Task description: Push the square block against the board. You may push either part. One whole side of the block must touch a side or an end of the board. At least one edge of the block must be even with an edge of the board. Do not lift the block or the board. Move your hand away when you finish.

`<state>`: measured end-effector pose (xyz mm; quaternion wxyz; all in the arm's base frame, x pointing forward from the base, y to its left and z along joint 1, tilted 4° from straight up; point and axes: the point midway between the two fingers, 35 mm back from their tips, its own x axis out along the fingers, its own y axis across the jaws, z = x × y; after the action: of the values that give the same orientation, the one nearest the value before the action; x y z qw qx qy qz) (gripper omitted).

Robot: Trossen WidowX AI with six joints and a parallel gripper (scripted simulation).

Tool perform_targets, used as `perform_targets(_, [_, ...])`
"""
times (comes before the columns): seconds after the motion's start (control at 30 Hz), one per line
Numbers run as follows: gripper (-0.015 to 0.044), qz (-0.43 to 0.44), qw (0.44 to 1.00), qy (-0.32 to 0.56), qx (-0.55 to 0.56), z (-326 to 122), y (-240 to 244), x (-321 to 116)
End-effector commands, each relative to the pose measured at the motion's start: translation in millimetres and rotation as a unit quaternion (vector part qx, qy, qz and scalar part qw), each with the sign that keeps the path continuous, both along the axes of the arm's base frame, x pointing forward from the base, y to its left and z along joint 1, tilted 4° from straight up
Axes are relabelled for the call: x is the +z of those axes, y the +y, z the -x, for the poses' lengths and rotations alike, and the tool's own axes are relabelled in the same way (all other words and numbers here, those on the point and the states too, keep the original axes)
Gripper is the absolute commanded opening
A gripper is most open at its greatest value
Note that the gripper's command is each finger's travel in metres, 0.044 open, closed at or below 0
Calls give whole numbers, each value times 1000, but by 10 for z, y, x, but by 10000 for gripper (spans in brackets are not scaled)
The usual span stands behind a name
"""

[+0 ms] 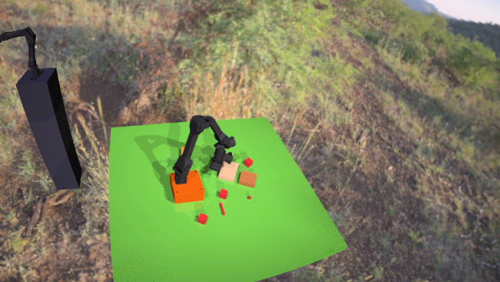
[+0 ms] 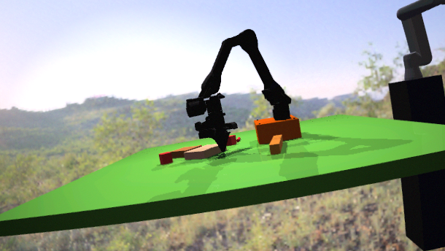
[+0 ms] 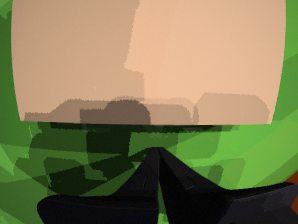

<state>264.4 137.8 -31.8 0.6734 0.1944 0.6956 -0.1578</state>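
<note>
A pale tan flat piece (image 1: 228, 172) (image 2: 203, 152) (image 3: 210, 55) lies on the green table. A smaller, squarish brown flat piece (image 1: 247, 179) (image 2: 182, 151) lies beside it, on the side away from the arm's base. A narrow green gap shows between them in the top view. Their colours differ, but I cannot tell for certain which is the block and which the board. My gripper (image 1: 214, 169) (image 2: 223, 150) (image 3: 156, 152) is shut and empty. Its tips are low at the near side of the tan piece, with green between tips and edge in the wrist view. Contact is not visible.
A red cube (image 1: 247, 162) (image 2: 165, 157) stands near both pieces. Other red cubes (image 1: 223, 193) (image 1: 202, 218), a red stick (image 1: 222, 209) and a tiny red cube (image 1: 249, 197) lie on the table (image 1: 139, 242). An orange bar (image 2: 276, 144) lies by the orange base (image 1: 188, 190) (image 2: 279, 130).
</note>
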Motion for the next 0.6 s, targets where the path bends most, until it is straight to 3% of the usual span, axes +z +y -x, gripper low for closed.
perform_targets(0.0, [0,-5,1000,-9,-2,-35,18,-13])
perform_targets(0.57, [0,-5,1000,-9,-2,-213,-71,-15])
